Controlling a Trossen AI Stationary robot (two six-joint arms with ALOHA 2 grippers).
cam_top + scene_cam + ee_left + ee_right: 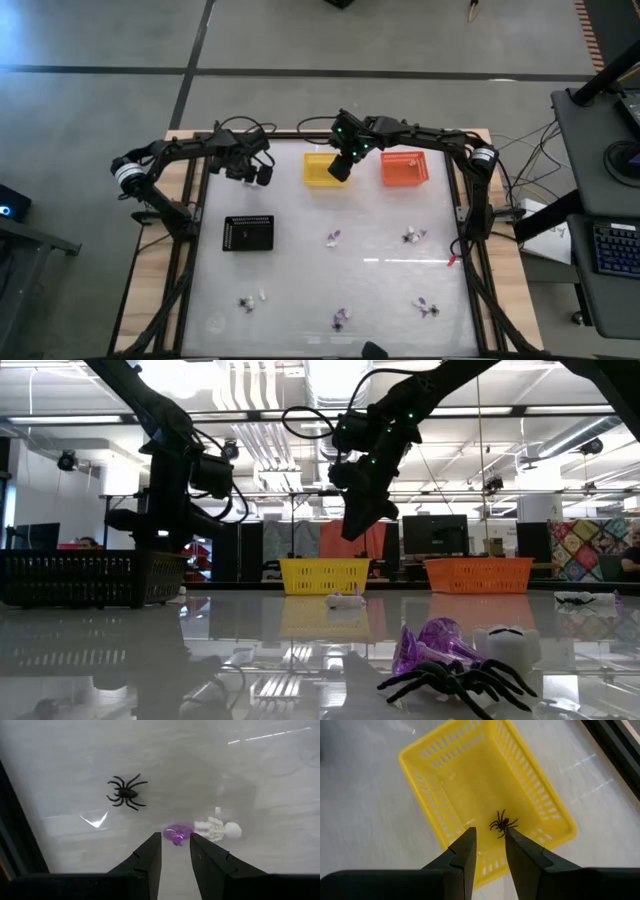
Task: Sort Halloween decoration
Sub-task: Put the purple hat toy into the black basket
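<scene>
baskets: yellow basket (322, 170), orange basket (404, 169) block far edge | tray: black tray (249, 233) left | centre: passable between trinkets

Below my right gripper (490, 845): yellow basket (445, 770) with slotted walls, black spider (503, 824) inside. Beside it, an orange basket (404, 168). Ahead of my left gripper (175, 849): black spider (126, 793), purple trinket (177, 833), white skeleton (219, 828).

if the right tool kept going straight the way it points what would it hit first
Probably the black spider lying in the yellow basket, or the basket floor beside it; the right tool hangs above with open jaws, though depth is unclear.
</scene>
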